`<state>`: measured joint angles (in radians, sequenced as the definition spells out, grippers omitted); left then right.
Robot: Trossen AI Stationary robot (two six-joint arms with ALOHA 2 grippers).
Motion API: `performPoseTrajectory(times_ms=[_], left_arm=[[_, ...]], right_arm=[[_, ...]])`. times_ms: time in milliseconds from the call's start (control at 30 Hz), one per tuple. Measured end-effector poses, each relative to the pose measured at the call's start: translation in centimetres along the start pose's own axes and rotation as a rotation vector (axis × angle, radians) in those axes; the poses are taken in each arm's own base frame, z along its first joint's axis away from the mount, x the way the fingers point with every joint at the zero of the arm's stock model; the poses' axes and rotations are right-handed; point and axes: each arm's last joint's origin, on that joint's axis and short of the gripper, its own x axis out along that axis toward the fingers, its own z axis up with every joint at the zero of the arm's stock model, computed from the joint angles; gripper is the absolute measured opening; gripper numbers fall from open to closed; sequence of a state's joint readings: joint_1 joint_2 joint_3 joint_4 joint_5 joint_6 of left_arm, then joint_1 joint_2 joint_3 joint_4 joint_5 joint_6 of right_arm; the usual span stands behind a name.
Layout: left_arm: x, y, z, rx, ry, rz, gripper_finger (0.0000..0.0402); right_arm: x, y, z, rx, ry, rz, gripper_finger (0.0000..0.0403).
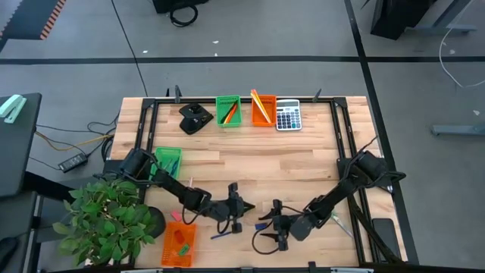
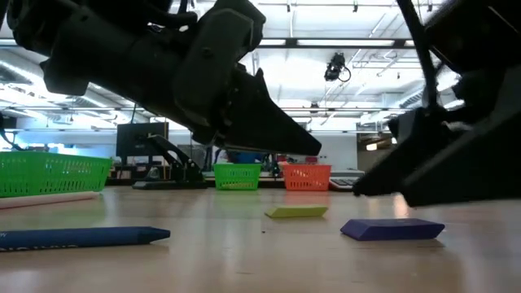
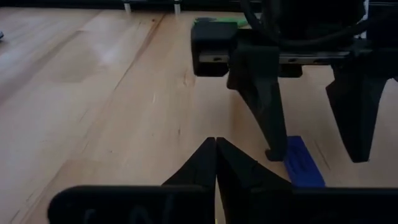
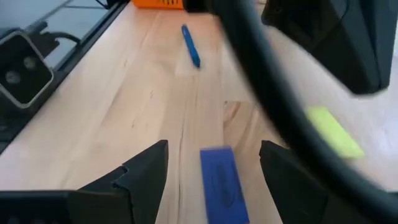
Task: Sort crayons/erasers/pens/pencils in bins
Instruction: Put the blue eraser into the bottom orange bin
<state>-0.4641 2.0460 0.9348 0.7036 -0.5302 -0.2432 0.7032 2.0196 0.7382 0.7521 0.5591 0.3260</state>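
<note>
We see both arms low over the near part of the bench point(image 1: 303, 163), facing each other. The right hand point(image 4: 214, 165) has its two fingers spread wide with nothing held, and a blue eraser point(image 4: 221, 177) lies flat on the wood in the gap between them; from the left wrist view the same eraser sits just beside one right fingertip point(image 3: 273, 152). The left hand point(image 3: 216, 155) is pinched fully together and holds nothing, its tip aimed toward the right hand. A yellow eraser point(image 4: 334, 130) lies near the blue one, and a blue pen point(image 4: 190, 45) lies on the bench beyond them. From above, a green bin point(image 1: 228, 111) and an orange bin point(image 1: 263, 110) stand side by side at the far edge with sticks in them, next to a grey calculator point(image 1: 288, 116). Another green bin point(image 1: 167, 161) sits at the left, and an orange bin point(image 1: 179, 244) at the near left corner holds small pieces, beside a potted plant point(image 1: 110, 216).
</note>
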Motion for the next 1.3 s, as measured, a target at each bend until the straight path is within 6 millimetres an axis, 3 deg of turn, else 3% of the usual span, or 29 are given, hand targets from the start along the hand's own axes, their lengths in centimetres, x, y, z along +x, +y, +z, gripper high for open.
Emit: performPoseTrajectory(times_ms=[267,667,933,1300], left_arm=[[0.1,0.1,-0.1,0.010,0.012,0.006,0.0024],[0.2,0.4,-0.1,0.010,0.017,0.015,0.0021],[0.2,0.5,-0.1,0.036,0.023,0.019,0.0014],[0.2,0.6,-0.4,0.054,0.048,0.024,0.0029]], right_arm=[[0.7,-0.8,0.3,0.057,0.071,-0.058,0.0258],[0.1,0.1,-0.5,0.041,0.112,-0.041,0.0249],[0.0,0.2,-0.5,0.039,0.111,-0.043,0.0192],[0.0,0.2,-0.4,0.022,0.104,-0.048,0.0080]])
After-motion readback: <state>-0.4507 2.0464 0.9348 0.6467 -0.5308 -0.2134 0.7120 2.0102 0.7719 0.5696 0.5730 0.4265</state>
